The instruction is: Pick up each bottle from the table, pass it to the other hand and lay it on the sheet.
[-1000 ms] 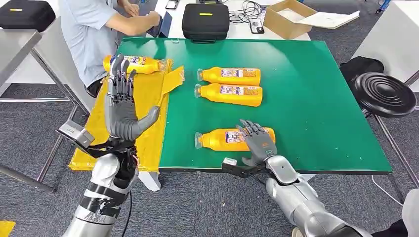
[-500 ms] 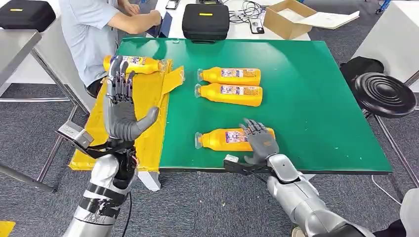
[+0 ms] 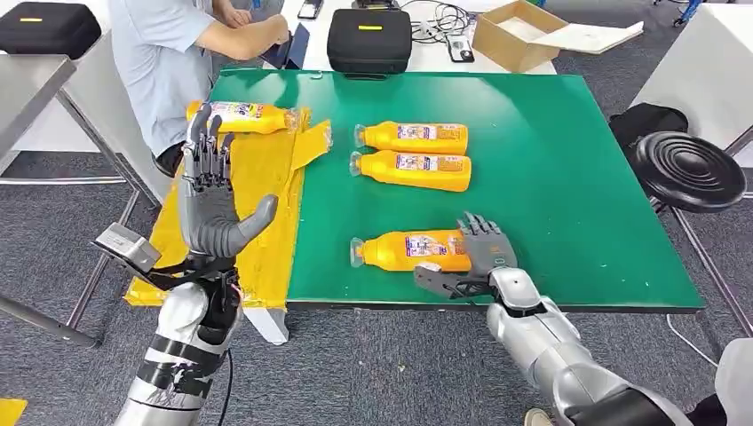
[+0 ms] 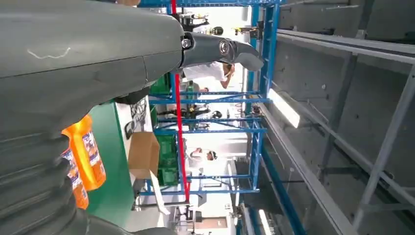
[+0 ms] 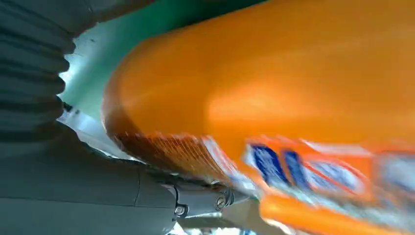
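Note:
Three orange bottles lie on the green table (image 3: 550,177): two side by side (image 3: 413,136) (image 3: 413,169) in the middle and one (image 3: 400,251) near the front edge. Another bottle (image 3: 240,115) lies on the yellow sheet (image 3: 266,186) at the table's left. My right hand (image 3: 484,253) rests over the base end of the near bottle, fingers across its top, thumb along its near side; the bottle still lies on the table. In the right wrist view this bottle (image 5: 274,88) sits blurred against the palm. My left hand (image 3: 211,209) is raised over the sheet, fingers spread, holding nothing.
A person (image 3: 169,53) sits at the table's far left corner beside the sheet. A black case (image 3: 368,35) and a cardboard box (image 3: 519,31) stand on the white table behind. A black stool (image 3: 693,169) is at the right, a grey table (image 3: 27,89) at the left.
My right hand has slid to the right along the near bottle, from over its label to its base end. My left hand has drifted slightly left and stays spread.

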Tool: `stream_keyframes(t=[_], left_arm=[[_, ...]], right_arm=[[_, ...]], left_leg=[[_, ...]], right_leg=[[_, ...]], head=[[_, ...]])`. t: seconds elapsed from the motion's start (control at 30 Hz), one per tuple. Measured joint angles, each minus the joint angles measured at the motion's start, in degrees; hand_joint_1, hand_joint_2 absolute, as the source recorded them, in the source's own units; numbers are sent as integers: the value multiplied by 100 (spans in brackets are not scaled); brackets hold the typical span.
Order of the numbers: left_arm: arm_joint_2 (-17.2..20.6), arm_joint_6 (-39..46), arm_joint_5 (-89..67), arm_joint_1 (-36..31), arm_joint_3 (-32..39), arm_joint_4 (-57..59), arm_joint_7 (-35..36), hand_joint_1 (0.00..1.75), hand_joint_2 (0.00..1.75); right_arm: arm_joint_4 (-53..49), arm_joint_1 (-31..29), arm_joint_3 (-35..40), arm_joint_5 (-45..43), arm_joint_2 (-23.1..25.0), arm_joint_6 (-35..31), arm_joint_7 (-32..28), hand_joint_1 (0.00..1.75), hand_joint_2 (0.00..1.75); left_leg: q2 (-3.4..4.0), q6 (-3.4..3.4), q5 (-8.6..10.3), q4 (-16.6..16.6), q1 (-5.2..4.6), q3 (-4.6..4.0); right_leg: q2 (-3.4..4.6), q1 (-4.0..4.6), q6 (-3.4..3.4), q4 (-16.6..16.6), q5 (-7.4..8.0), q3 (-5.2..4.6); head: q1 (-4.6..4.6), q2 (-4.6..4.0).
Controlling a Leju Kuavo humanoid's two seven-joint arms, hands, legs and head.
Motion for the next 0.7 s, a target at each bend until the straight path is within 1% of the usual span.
stream_keyframes(t=[0.17,0.2,0.23,0.27,0.43,0.57,0.63,0.7], left_arm=[[0,0,0,3,9,-2,0,0,175],[0,0,0,3,11,-2,0,0,175],[0,0,0,3,13,-2,0,0,175],[0,-2,0,3,13,-2,0,0,175],[0,-11,0,3,13,-2,2,0,175],[0,-63,0,1,18,-2,2,0,175],[0,-72,9,1,17,-2,2,0,175],[0,-81,9,1,20,-2,2,0,175]], right_arm=[[59,-6,-28,4,-28,26,2,0,0],[70,-13,-33,4,-31,28,0,5,175],[81,-20,-33,22,-33,28,0,145,175],[85,-26,-33,39,-33,39,-4,175,175],[138,-90,-90,-72,-52,315,-140,175,175],[188,-140,-155,-170,-92,574,-220,175,175],[196,-146,-201,-255,-107,603,-340,175,175],[199,-129,-286,-429,-118,504,-589,175,175]], left_leg=[[0,0,0,0,0,0],[0,0,0,0,1,0],[-1,0,0,0,1,0],[-1,-1,0,0,1,0],[1,0,-1,0,1,1],[1,0,-2,0,1,19],[-2,1,-2,0,1,24],[-4,1,-1,0,1,26]], right_leg=[[0,1,0,1,0,0],[0,1,0,1,0,-1],[0,1,0,1,0,-1],[0,1,0,1,0,-2],[0,1,0,0,0,-1],[0,1,0,-6,-1,14],[-1,1,0,-7,-1,20],[-2,1,0,-6,-1,25]], head=[[0,0],[0,0],[0,0],[0,0],[2,0],[2,0],[2,0],[2,0]])
